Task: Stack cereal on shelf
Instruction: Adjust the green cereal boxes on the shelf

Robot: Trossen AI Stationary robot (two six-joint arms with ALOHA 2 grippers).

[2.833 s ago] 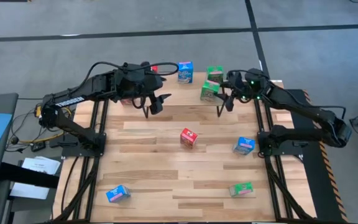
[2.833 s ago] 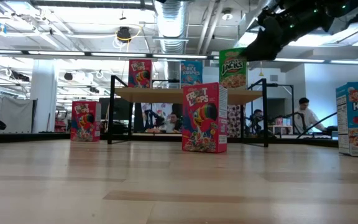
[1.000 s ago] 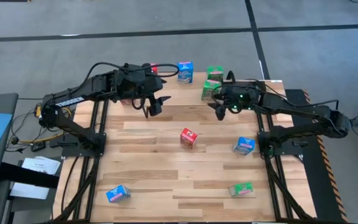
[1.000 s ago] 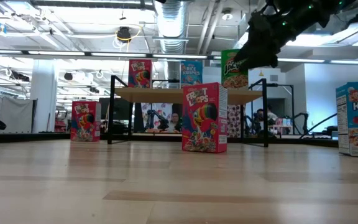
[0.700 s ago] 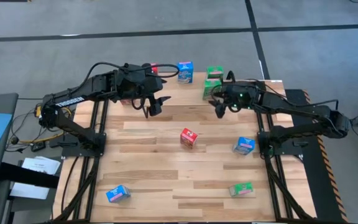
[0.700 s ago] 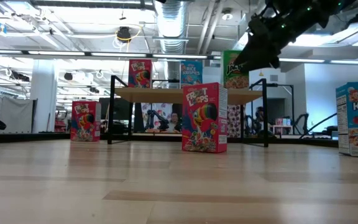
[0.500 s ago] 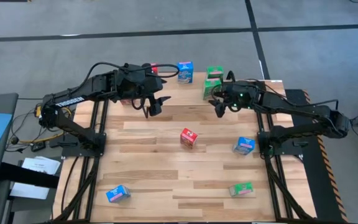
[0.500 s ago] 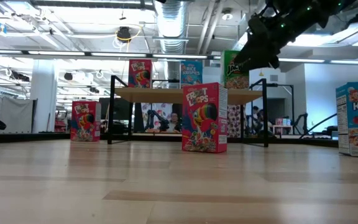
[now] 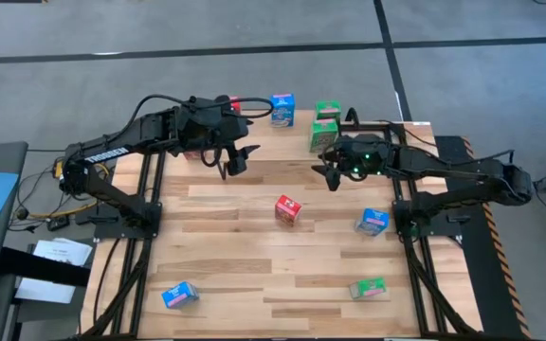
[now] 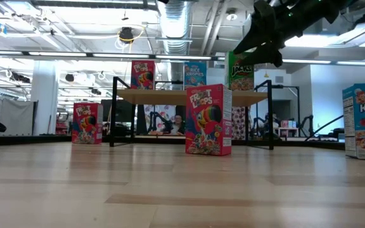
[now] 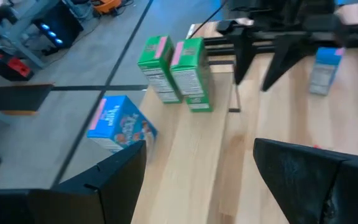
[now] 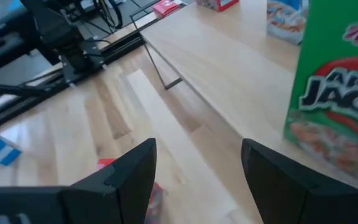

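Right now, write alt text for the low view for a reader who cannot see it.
A red Froot Loops box stands on the wooden tabletop before a low shelf holding red, blue and green cereal boxes. A dark robot arm hangs above the green Apple Jacks box.

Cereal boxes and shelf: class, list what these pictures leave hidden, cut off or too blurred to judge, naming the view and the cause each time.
- Shelf, high view: its left part lies under the left arm.
- Red box on the shelf, high view: mostly covered by the left claw.
- Blue box, low view: cut by the picture's edge.
- Green box, right wrist view: cut by the picture's edge.
- Green box on the shelf, low view: top hidden by the right claw.
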